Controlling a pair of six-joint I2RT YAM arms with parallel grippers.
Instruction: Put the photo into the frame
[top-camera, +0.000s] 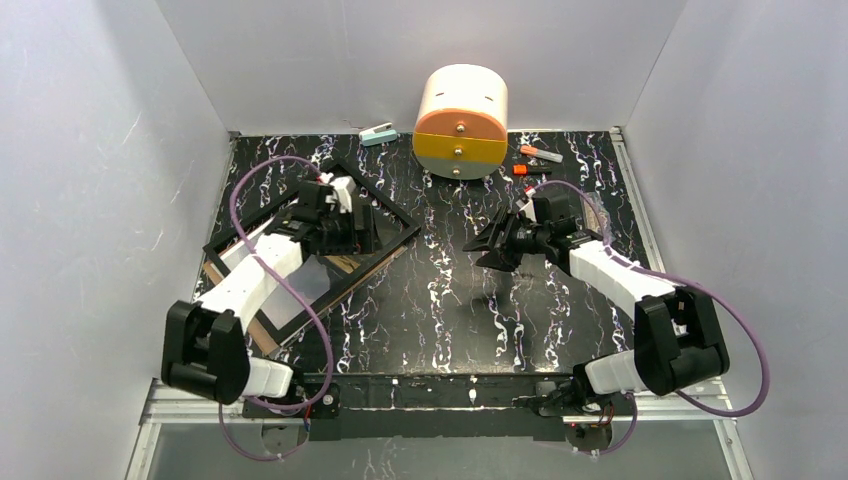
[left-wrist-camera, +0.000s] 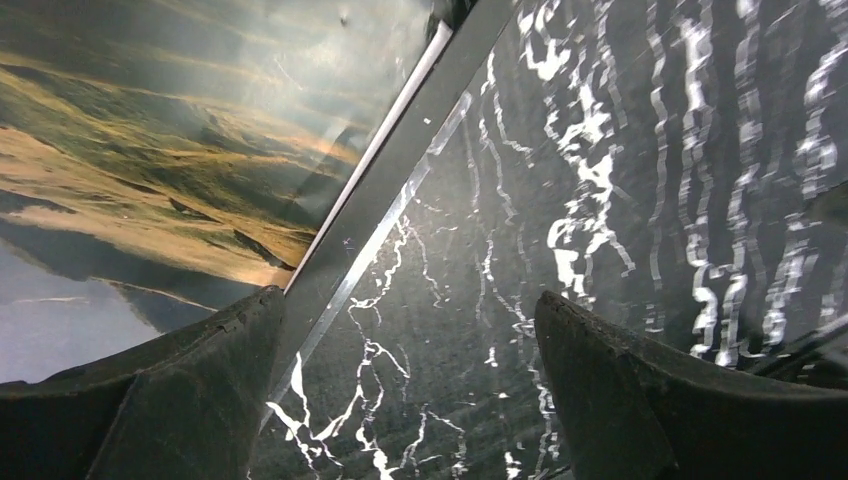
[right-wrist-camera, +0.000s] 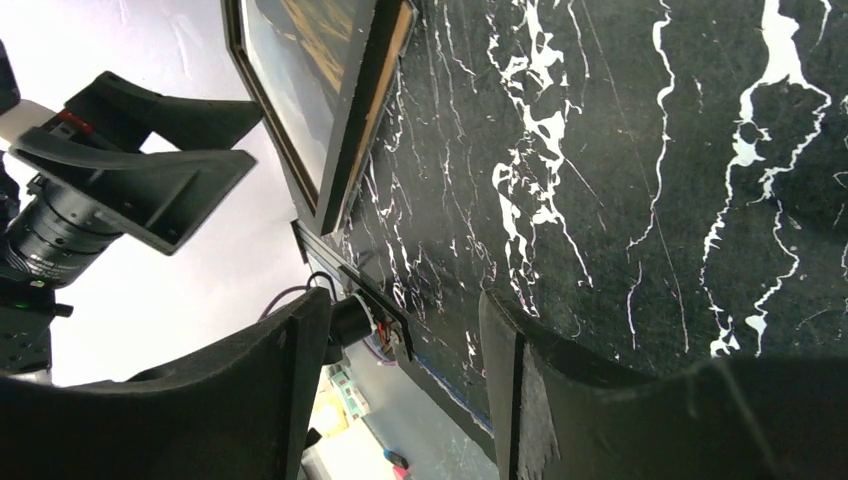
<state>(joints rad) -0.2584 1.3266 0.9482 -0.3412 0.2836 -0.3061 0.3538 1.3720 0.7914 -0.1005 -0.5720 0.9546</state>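
Glossy rectangular photo (left-wrist-camera: 150, 150), black-rimmed frame (left-wrist-camera: 405, 150)

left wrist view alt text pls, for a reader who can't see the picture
The left end effector hangs open and empty over the black edge of the frame, its two dark fingers spread at the bottom of the view. Left of that edge is the photo, golden-brown slopes under grey sky; right of it, the black white-veined table.
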